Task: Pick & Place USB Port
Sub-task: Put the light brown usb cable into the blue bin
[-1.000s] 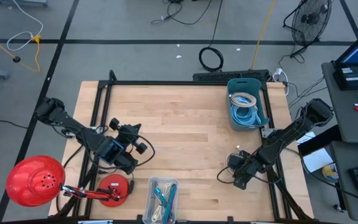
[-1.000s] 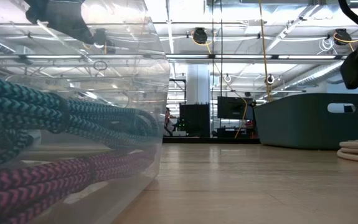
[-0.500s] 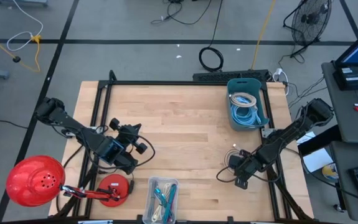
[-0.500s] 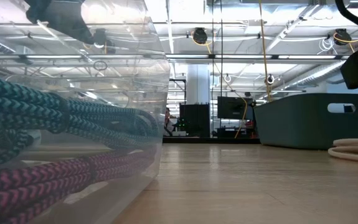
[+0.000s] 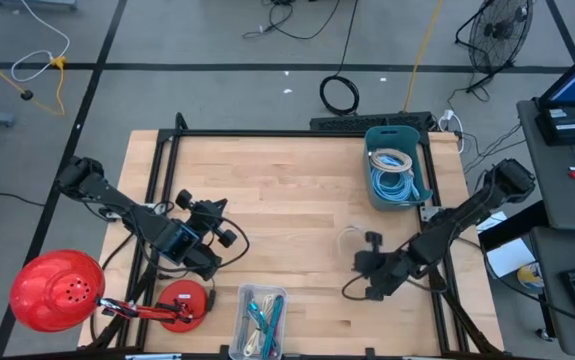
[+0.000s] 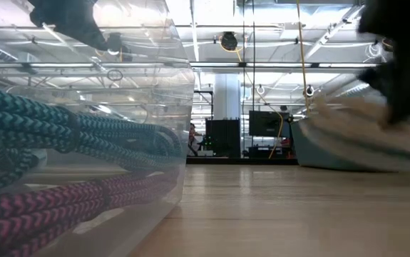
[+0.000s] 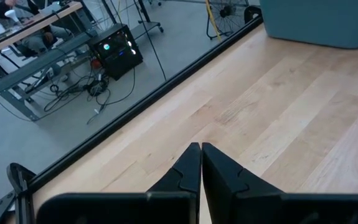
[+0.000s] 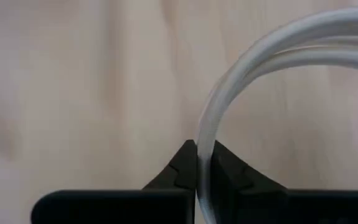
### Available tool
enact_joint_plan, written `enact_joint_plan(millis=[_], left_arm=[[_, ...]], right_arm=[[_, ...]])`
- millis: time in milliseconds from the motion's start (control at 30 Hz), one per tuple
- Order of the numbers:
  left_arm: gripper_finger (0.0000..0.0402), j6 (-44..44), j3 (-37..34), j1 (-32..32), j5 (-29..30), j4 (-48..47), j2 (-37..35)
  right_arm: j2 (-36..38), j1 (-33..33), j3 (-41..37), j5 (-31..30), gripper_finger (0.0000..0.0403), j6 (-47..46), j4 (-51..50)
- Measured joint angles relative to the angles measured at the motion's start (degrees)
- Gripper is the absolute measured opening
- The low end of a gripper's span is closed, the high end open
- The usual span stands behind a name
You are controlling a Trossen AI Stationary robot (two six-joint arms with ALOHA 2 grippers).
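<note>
My right pincer (image 8: 197, 163) is clamped tight on a coiled white cable (image 8: 259, 56), a loop of it pinched between the two fingers, and from above I see that pincer (image 5: 367, 240) and the pale coil (image 5: 352, 238) over the desk (image 5: 287, 190), well short of the teal bin (image 5: 397, 165) that holds more coiled cables. My left pincer (image 7: 200, 163) is shut on nothing, far across the desk from the teal bin, near the clear box (image 5: 262, 322) of braided cables.

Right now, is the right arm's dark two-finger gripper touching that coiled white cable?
Touching. The right wrist view shows the right gripper shut on the coiled white cable, which runs pinched between its fingertips.
</note>
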State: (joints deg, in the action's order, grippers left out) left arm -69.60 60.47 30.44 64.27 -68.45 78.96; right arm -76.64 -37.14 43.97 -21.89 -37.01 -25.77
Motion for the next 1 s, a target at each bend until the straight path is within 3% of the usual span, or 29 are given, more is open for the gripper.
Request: enact_joint_plan(millis=[200,433,600,867,1000], left_arm=[[0.0019,0.1,0.0,0.0,0.0,0.0,0.0],[0.0019,0.3,0.0,0.0,-0.2,0.0,0.0],[0.0019,0.3,0.0,0.0,-0.3,0.0,0.0],[0.0019,0.4,0.0,0.0,-0.4,0.0,0.0],[0.0019,0.7,0.0,0.0,-0.9,0.0,0.0]], right_arm=[[-0.1,2.1,8.9,-9.6,0.0009,13.9,3.3],[0.4,4.7,16.7,-36.0,0.0008,28.3,4.2],[4.8,10.7,18.0,-48.0,0.0008,35.4,4.2],[17.2,29.8,15.7,-49.2,0.0008,40.0,4.1],[23.5,42.8,12.5,-37.6,0.0008,39.5,4.3]])
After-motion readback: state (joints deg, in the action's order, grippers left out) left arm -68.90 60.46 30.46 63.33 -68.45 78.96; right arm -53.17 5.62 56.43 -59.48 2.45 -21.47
